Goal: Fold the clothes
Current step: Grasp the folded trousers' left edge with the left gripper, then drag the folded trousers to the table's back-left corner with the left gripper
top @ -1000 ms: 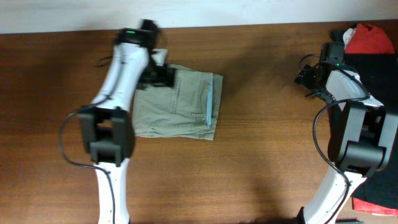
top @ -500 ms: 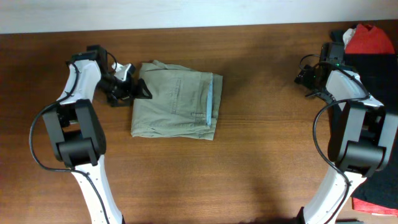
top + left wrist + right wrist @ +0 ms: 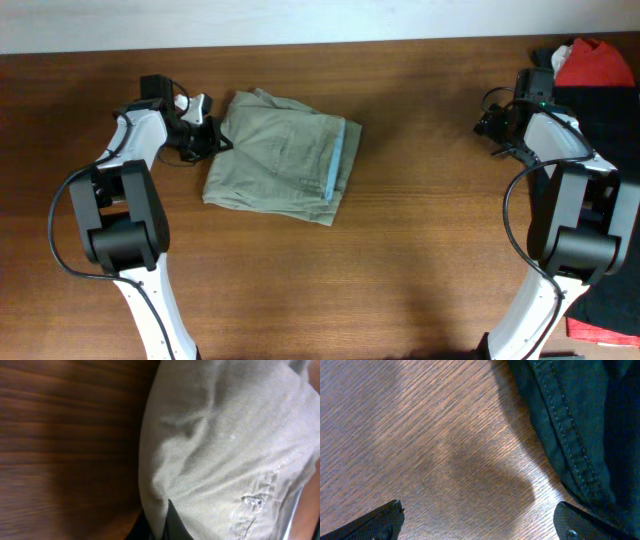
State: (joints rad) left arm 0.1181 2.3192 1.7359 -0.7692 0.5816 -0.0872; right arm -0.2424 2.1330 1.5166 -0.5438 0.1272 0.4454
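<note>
The clothes (image 3: 285, 155) are khaki trousers folded into a rough rectangle, lying left of the table's middle and slightly skewed, with a pale blue lining strip along the right edge. My left gripper (image 3: 212, 140) is at the middle of their left edge, shut on a pinch of the khaki edge. In the left wrist view the clothes (image 3: 225, 435) fill the right side, and a fold of them runs down between my dark fingers (image 3: 177, 526). Far off at the right, my right gripper (image 3: 495, 125) stands open over bare wood, with nothing between its fingertips (image 3: 380, 520).
A black garment (image 3: 600, 130) lies at the table's right edge under the right arm, and its stitched hem (image 3: 570, 420) shows in the right wrist view. A red cloth (image 3: 592, 62) sits on it at the back right corner. Brown wooden table (image 3: 420, 250).
My left arm swung from above the clothes to their left side, then shut on the left edge. The clothes have shifted and turned slightly. The right arm has not moved.
</note>
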